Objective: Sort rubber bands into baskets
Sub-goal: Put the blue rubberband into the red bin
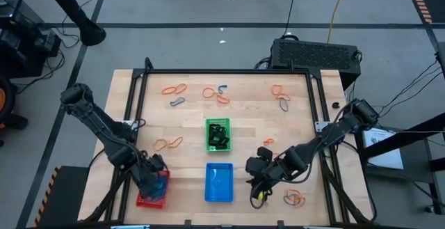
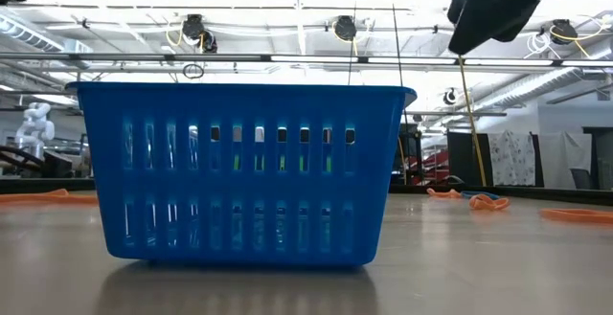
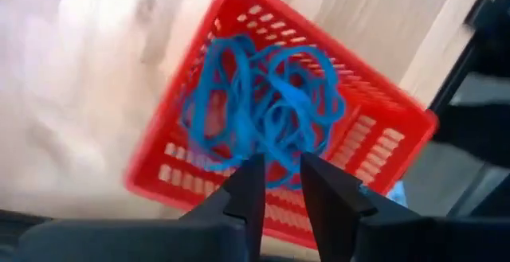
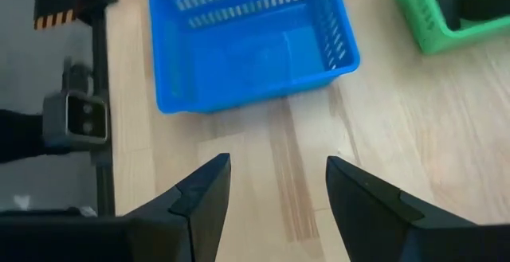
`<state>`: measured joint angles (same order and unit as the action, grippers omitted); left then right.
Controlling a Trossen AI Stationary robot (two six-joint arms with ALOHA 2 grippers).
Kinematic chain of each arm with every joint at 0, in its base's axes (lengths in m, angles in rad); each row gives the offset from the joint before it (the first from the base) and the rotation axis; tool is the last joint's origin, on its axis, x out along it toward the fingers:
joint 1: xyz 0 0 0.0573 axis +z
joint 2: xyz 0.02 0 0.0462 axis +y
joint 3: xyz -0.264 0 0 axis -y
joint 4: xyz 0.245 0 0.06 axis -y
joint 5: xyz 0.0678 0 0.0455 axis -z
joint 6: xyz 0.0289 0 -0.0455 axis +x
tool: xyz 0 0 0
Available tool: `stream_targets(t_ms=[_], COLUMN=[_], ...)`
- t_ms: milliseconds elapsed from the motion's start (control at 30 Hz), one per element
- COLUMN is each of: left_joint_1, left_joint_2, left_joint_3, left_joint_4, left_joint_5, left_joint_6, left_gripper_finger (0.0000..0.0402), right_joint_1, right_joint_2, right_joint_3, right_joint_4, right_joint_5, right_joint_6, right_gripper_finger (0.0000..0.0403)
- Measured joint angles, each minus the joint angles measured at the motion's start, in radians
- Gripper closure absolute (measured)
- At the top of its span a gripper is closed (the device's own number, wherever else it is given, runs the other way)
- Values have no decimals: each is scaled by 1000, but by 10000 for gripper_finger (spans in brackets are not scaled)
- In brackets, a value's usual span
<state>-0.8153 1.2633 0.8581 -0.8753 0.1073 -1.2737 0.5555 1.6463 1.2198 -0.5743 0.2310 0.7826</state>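
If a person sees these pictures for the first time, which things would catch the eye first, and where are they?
Probably the red basket at the table's front left corner, with a tangle of blue rubber bands in it and the left gripper just above, fingers slightly apart. Next come the blue basket at front centre and the green basket behind it holding chunky dark parts. The right gripper hovers open beside the blue basket, empty.

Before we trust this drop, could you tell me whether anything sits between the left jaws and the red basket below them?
Nothing visible does. The left gripper hangs directly over the red basket, jaws slightly apart, with only the blue rubber bands piled inside it.
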Motion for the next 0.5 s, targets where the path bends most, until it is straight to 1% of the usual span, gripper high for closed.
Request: stream_targets(t_ms=[67, 133, 267, 367, 433, 500], left_joint_1=[31, 58, 148, 277, 385, 504], left_joint_2=[-2, -16, -39, -57, -69, -80], left_joint_3=[0, 0, 0, 0, 0, 0], left_joint_4=[-3, 17, 73, 149, 213, 302], left_joint_5=[-4, -56, -195, -249, -253, -201], left_joint_6=[133, 295, 665, 889, 1038, 1162], left_gripper_finger=[306, 304, 304, 308, 313, 318], right_joint_1=[-17, -34, -46, -45, -46, -48], right_joint_2=[-3, -4, -5, -5, -5, -5], right_joint_3=[0, 0, 0, 0, 0, 0], right_joint_4=[-13, -25, -68, -115, -128, -121], right_joint_5=[-3, -29, -177, -261, -258, -227], right_joint_6=[83, 205, 408, 542, 611, 691], right_gripper_finger=[204, 204, 204, 204, 204, 204])
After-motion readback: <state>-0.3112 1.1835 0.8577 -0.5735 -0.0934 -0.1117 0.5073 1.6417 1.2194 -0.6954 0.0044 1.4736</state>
